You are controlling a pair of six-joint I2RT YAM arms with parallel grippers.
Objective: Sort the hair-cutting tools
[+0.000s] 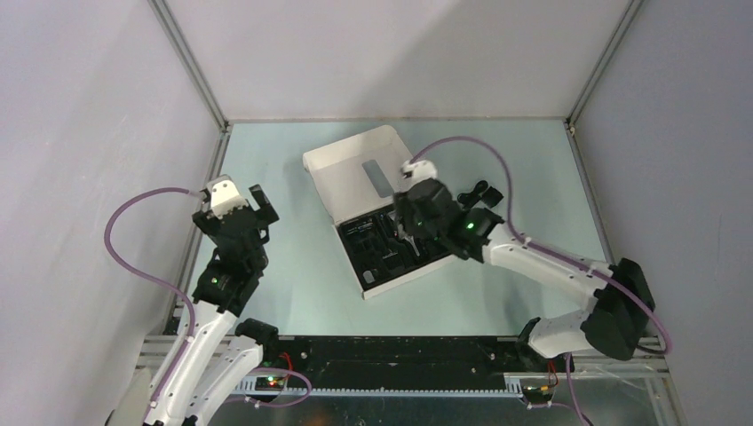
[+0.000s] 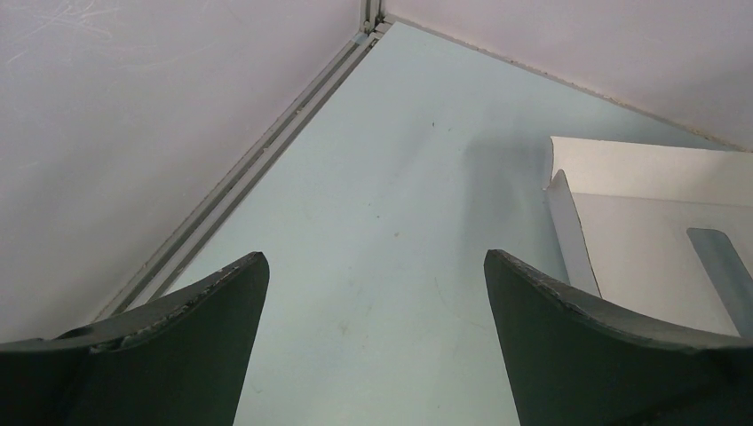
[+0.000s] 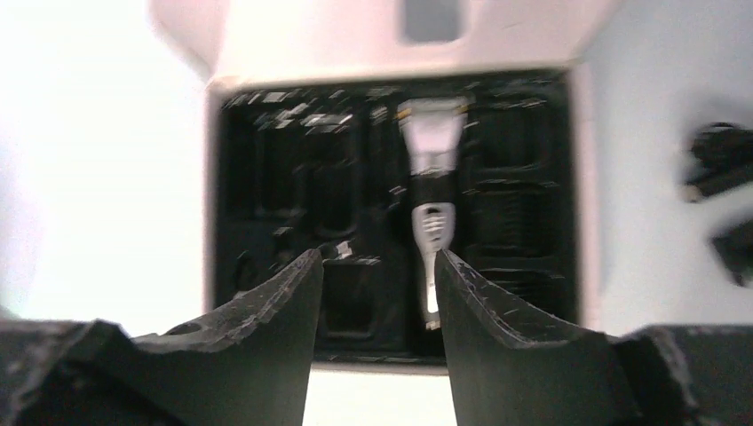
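Observation:
A slim silver-and-black clipper (image 3: 431, 177) lies lengthwise in a slot of the black tray (image 3: 284, 177) inside the white box (image 1: 355, 164). My right gripper (image 3: 379, 266) hovers over the tray's near edge, jaws parted with nothing between them; the clipper's tail runs just beside the right finger (image 3: 479, 311). In the top view this gripper (image 1: 404, 232) is above the tray (image 1: 373, 253). Small black clipper attachments (image 1: 484, 191) lie on the table right of the box, blurred in the right wrist view (image 3: 719, 160). My left gripper (image 2: 375, 266) stands wide open over bare table, far left (image 1: 257, 204).
The box's white lid (image 2: 657, 240) is tilted open toward the back of the table. Grey walls close in the left, back and right sides. The right wrist view is motion-blurred.

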